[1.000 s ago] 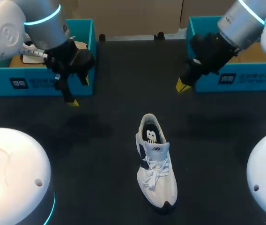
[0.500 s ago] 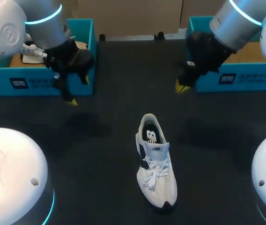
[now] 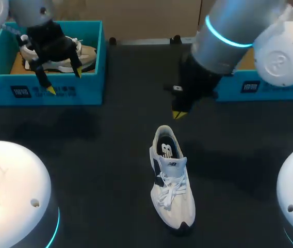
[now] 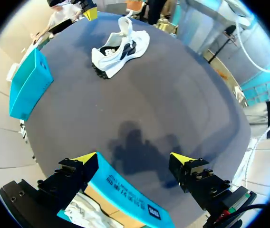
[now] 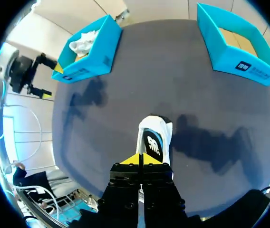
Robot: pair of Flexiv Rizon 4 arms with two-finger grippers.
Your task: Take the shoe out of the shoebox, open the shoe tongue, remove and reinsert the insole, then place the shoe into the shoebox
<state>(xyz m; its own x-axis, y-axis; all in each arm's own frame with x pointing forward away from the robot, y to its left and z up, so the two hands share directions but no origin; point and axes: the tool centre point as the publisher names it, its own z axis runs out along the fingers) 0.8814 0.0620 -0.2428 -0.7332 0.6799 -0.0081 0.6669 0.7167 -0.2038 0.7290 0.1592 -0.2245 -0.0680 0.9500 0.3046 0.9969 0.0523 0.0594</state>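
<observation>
white sneaker (image 3: 171, 178) lies on the black table (image 3: 115, 129), outside both boxes, heel toward the far edge. right gripper (image 3: 177, 113) hangs just beyond the heel, fingers pressed together, empty. left gripper (image 3: 63, 82), spread wide, hangs over the front wall of the left shoebox (image 3: 84, 90).

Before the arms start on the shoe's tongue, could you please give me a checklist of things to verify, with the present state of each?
1. Shoe out of its box, upright on the table: ok.
2. Shoe opening facing up, nothing covering it: ok.
3. Right gripper close to the shoe's heel end: ok.
4. Right gripper open for a grasp: not ok, its fingers are shut.
5. Left gripper open and holding nothing: ok, though it hangs far off, at the left shoebox.
6. Laces loose enough to lift the tongue: cannot tell.
</observation>
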